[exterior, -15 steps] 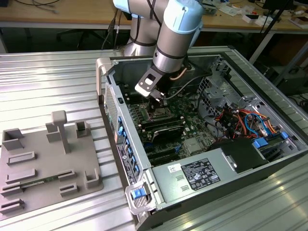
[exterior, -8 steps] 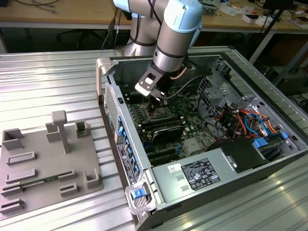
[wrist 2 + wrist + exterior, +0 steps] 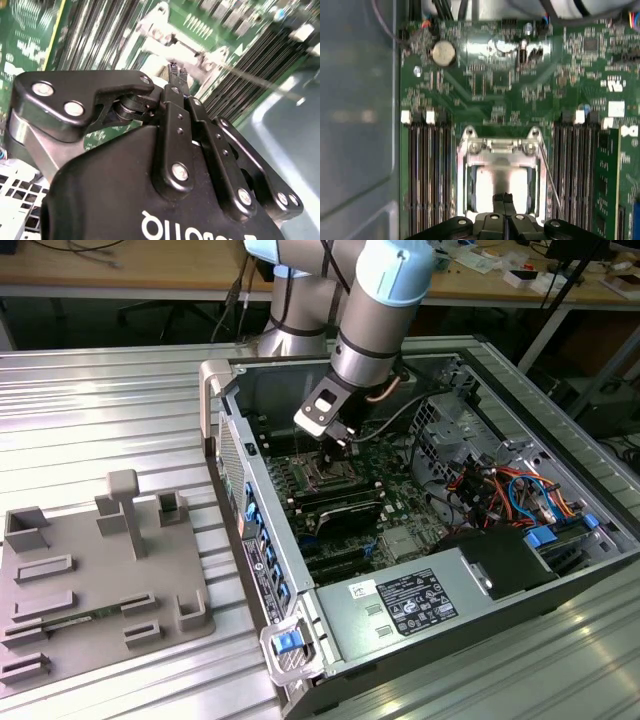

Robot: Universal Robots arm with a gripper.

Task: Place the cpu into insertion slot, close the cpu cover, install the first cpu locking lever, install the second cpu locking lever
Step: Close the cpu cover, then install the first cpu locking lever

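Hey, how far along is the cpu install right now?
The cpu looks seated, with the cover down around it. The end effector, shut with nothing in it, hangs over the cpu. A thin lever lies beside the cover; I can't tell whether it's latched, so the levers may remain.

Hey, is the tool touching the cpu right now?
Cannot tell. In the first wrist view the tool overlaps the cpu, which sits inside the cover, but neither contact nor a gap is plain from that angle.

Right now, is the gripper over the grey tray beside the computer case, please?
No, the gripper is inside the computer case, above the green circuit board.
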